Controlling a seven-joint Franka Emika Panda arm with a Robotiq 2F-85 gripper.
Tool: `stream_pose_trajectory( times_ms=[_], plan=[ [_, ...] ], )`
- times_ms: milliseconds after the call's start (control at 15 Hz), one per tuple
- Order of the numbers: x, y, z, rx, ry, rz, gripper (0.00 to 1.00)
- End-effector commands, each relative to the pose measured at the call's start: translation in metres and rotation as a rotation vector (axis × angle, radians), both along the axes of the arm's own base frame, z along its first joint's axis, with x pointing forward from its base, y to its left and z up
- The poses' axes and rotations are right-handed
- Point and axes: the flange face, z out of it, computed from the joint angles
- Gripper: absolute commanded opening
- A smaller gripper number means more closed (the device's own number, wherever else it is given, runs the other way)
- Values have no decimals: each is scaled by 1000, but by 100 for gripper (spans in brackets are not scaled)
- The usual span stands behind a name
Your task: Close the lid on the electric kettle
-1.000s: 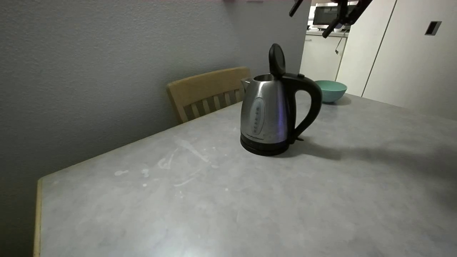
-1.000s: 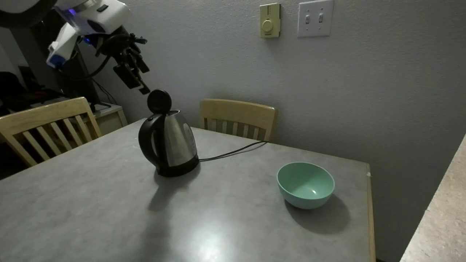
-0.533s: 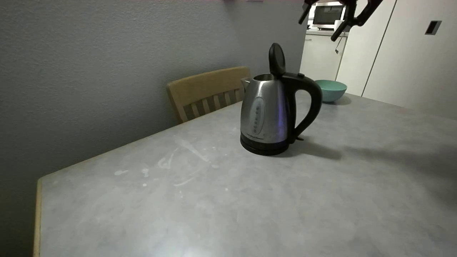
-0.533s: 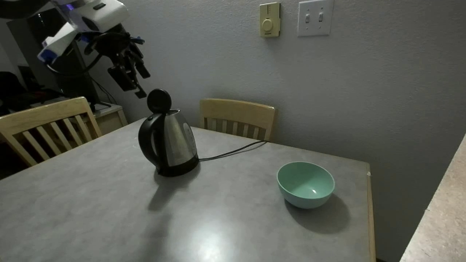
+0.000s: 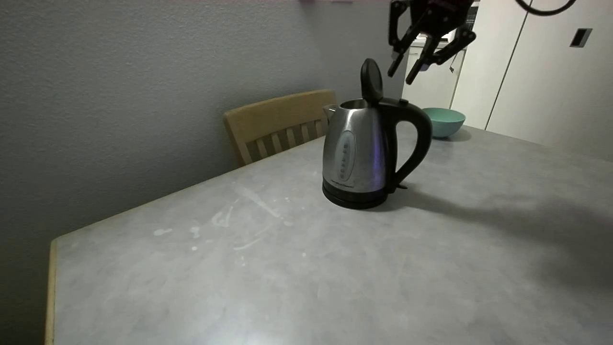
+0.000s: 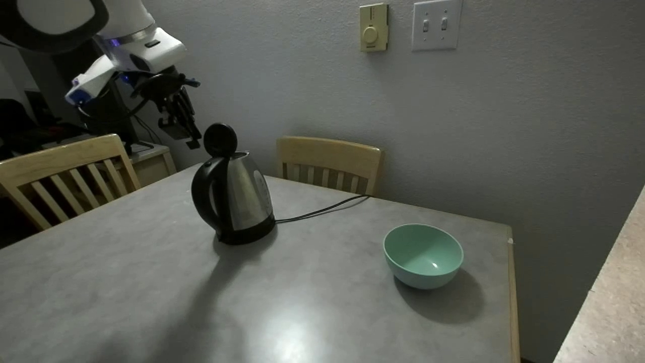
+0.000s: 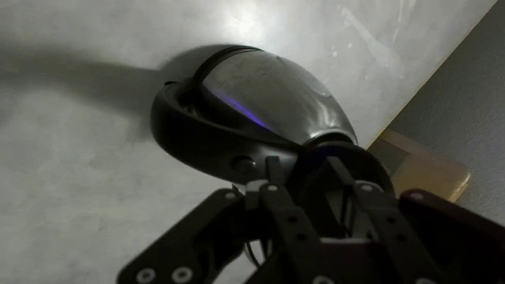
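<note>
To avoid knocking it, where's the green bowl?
In an exterior view, the bowl sits right of the kettle, near the right edge of the table.

Arm (image 6: 126, 17), white and black, enters at upper left in an exterior view; the rest is cut off by the edge of the frame. A violet light (image 6: 115, 43) shows at the upper end of the wrist (image 6: 164, 53). The wrist is tilted, and the black gripper (image 5: 400, 79) hangs below it, pointing obliquely downward in both exterior views. A black cable (image 5: 546, 13) curves in a loop beside the wrist. Fingers (image 7: 274, 169) are parted by a narrow gap and stand side by side in the wrist view, side links (image 7: 185, 236) flanking them.
</note>
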Motion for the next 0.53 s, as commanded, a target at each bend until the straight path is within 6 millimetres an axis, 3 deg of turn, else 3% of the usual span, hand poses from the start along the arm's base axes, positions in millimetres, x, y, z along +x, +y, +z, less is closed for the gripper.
stream_pose_trajectory(
  times_ms=[0, 467],
  plan=[
    [22, 21, -9, -19, -57, 46, 3],
    [40, 32, -9, -49, -135, 81, 0]
  ],
)
